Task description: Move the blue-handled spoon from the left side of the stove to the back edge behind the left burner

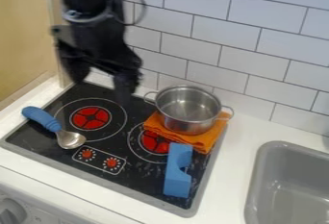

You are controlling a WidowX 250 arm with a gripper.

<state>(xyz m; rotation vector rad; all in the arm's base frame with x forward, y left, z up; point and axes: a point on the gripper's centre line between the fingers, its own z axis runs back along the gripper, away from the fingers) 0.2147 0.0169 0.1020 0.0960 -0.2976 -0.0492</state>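
Hanging over the back left part of the black stove, in the camera view, your hand is spread wide, its two fingers well apart and pointing down with nothing between them. It touches none of the things about it.

To the right of the hand, near it in the view, you have the steel pot, upright and open, a loop handle on either side. It sits on a folded orange cloth, which seems to serve as a pad between the pot's base and the right-hand burner.

Toward the front left from the hand lies the spoon, its blue grip reaching past the stove's edge over the white tabletop. That thick grip probably makes it easier to hold.

Further off, front right of the hand, a blue arch-shaped block lies beside the cloth, its notch facing the grey sink; why it was put there, you cannot tell.
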